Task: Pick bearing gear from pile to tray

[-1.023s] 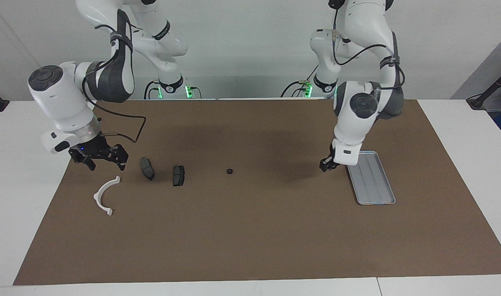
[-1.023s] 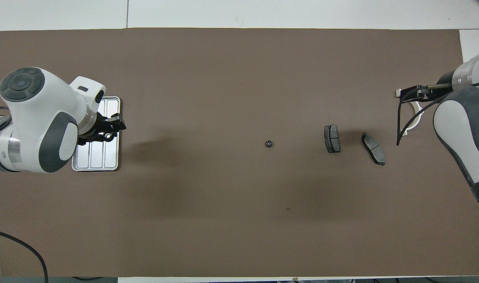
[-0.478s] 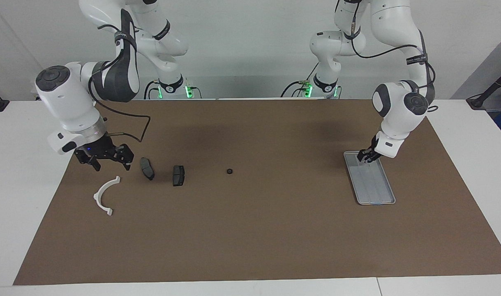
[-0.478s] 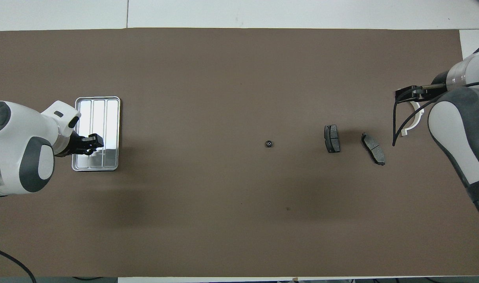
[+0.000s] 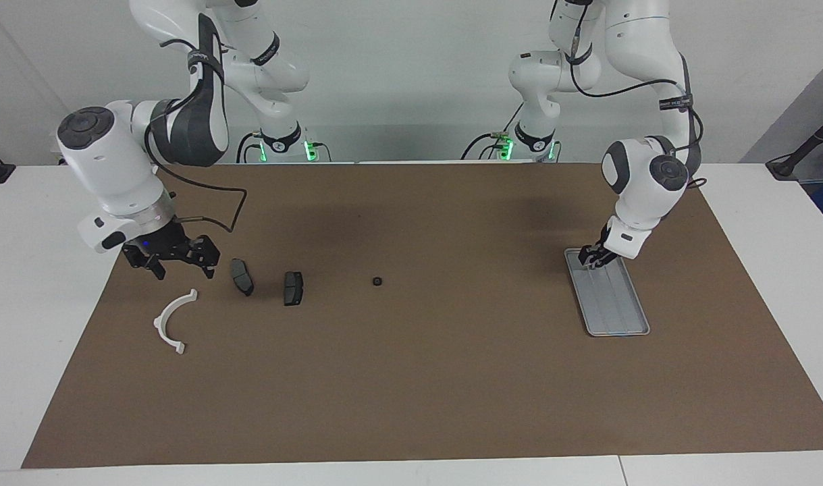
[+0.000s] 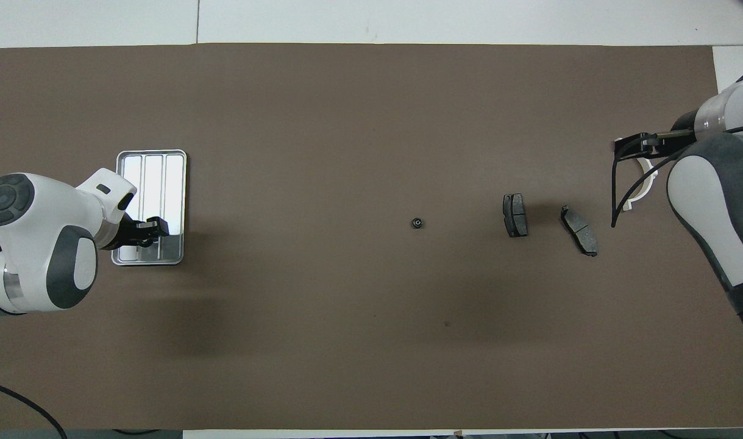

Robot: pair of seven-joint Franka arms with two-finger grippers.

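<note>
A white table [image 5: 789, 304] carries a wide brown mat [image 5: 411, 378], and everything else sits on that mat.

The right arm reaches out over its own end of the mat. The right gripper [image 5: 181, 268] hangs there with its jaws spread wide and nothing between them. The left arm bends down at its own end, and the left gripper [image 5: 592, 258] points down over the tray [image 5: 624, 317], low over the tray's end that lies nearer to the robots. Whether this gripper is spread, pressed together or pinching some small part cannot be told, nor whether it touches the tray.

The tray is a flat silver-grey rectangle with a low rim and lengthwise ridges. Most of it stretches away from the left gripper toward the table's edge farthest from the robots. That stretch looks bare.

The pile is a loose scatter near the right gripper. The white half-ring bracket [image 5: 163, 322] lies almost under that gripper, its nearer tip closest to the jaws. Two dark grey brake pads follow toward the left arm's end: one brake pad [image 5: 242, 277] just beside the right gripper, the second brake pad [image 5: 293, 288] a little past it, the two apart. Smallest is a tiny black round piece [image 5: 378, 281], alone near the mat's middle, well apart from both grippers.
</note>
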